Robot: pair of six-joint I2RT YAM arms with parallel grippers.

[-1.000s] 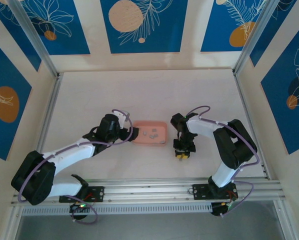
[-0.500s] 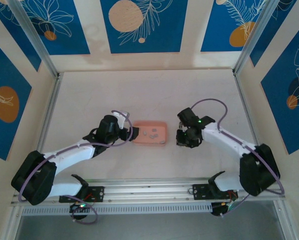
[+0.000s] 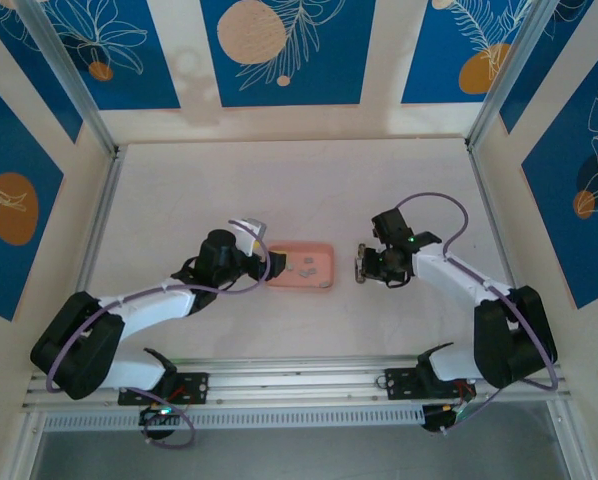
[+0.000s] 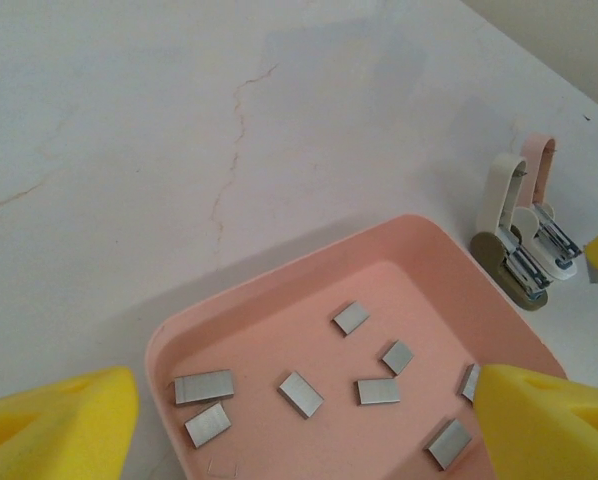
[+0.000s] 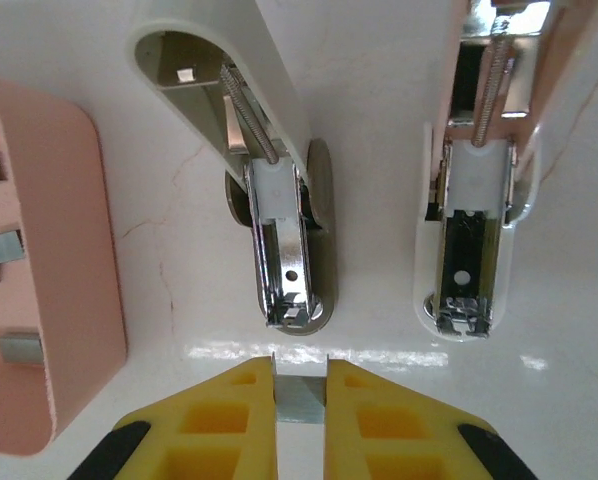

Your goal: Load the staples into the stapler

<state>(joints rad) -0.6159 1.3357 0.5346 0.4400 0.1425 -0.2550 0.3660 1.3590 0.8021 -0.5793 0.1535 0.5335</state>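
1. Table: white, faintly veined surface.
2. Pink tray: lies flat near the table centre, slightly toward 6 o'clock in the top view.
3. Left gripper: positioned at the tray's 9 o'clock edge. Its jaws stand wide, and in the left wrist view the yellow fingertips straddle the near part of the tray. Nothing is held.
4. Right gripper: positioned at the tray's 3 o'clock, apart from it. Its jaws are narrow and pinch one grey staple strip between the yellow pads.
5. White-lidded stapler: lid raised, metal channel exposed. In the right wrist view it sits at 12 o'clock from the pinched strip, just beyond it and not touching.
6. Pink-lidded stapler: also open, just beside the white one at its 3 o'clock.
7. Staples: several small grey strips lie scattered and separate on the tray floor.
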